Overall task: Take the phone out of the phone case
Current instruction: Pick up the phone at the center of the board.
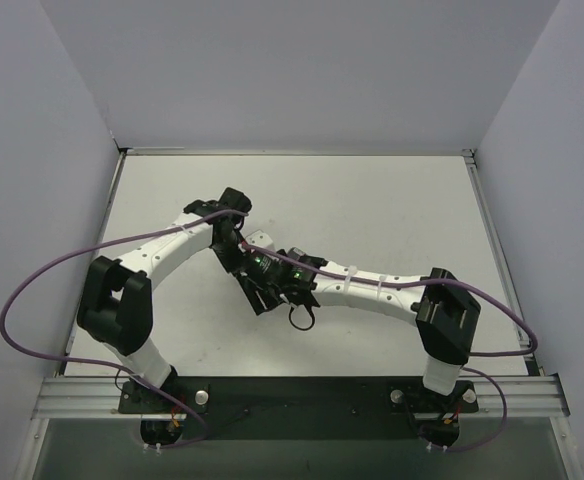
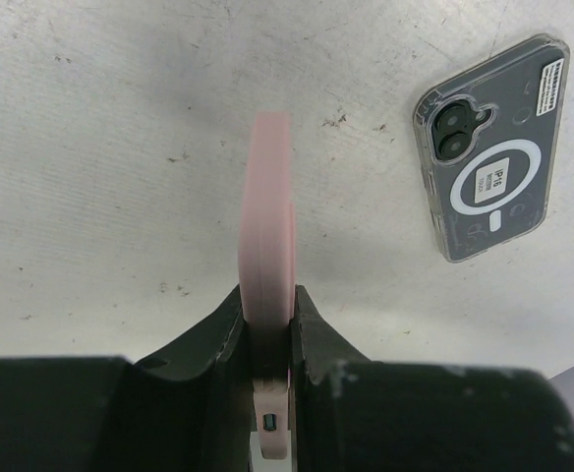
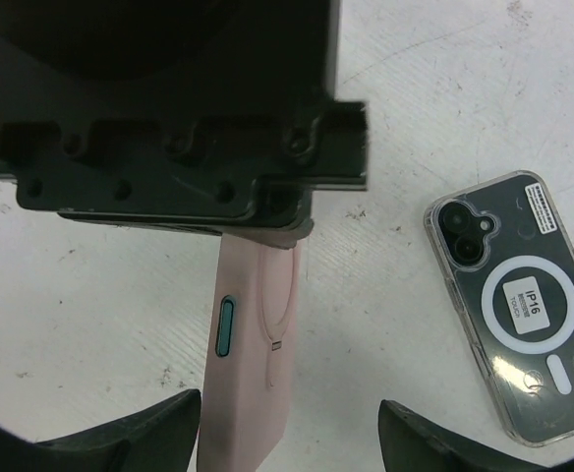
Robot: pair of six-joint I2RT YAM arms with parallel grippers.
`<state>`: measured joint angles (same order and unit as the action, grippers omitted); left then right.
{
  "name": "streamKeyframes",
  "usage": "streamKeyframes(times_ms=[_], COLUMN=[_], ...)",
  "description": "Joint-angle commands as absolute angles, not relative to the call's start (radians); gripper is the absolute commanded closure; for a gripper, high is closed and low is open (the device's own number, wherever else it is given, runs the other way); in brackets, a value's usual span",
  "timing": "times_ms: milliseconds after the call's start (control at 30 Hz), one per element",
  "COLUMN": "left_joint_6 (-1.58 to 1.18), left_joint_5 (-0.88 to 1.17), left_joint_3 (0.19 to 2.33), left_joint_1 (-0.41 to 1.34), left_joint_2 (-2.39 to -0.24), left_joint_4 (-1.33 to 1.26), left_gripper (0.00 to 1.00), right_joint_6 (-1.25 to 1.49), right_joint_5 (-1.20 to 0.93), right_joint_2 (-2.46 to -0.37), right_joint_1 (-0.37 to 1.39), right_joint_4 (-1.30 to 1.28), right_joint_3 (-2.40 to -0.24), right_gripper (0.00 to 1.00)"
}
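Note:
A pink phone case [image 2: 267, 216] with a teal side button stands on edge, clamped between the fingers of my left gripper [image 2: 267, 305]. In the right wrist view the pink case [image 3: 253, 364] sticks out from under the left gripper's black body [image 3: 189, 147] and reaches down between my right gripper's [image 3: 287, 433] fingers, which are spread wide, nearer the left one. I cannot tell whether a phone sits inside it. In the top view the left gripper [image 1: 240, 262] and the right gripper [image 1: 272, 285] meet at mid-table.
A second phone in a clear case [image 2: 493, 147] lies flat, camera side up, on the white table; it also shows in the right wrist view [image 3: 523, 305]. White walls enclose the table [image 1: 372, 200]. Purple cables loop off both arms.

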<state>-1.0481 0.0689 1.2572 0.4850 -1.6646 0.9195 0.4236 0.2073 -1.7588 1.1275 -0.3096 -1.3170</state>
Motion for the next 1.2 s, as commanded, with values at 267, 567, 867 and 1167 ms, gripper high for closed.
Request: streamKeyframes(times_ms=[267,567,867,1167], left_joint_6=[-1.152,-1.131,-1.101,-1.076], left_joint_5=[0.049,0.117,0.282,0.295], left_joint_3=[1.332,1.276,1.062,0.925], left_joint_1=[0.495,0.497,0.468,0.362], left_joint_2=[-1.643,-1.585,-1.378,-1.201], left_joint_4=[1.045,0.934,0.524,0.403], left_gripper=[1.0,0.63,0.08,0.07], right_joint_6=[0.402,0.425,0.541,0.809], right_joint_5=[0.311,0.322,0.02,-0.479], right_joint_2=[-1.825,-1.772,-1.622,-1.453], right_joint_1=[1.164,1.149,0.99,0.776], right_joint_4=[-0.304,-0.29,-0.163,0.144], right_joint_3=[-1.385,-1.347,-1.192,-1.002], right_gripper=[0.67,1.0,1.0,1.0])
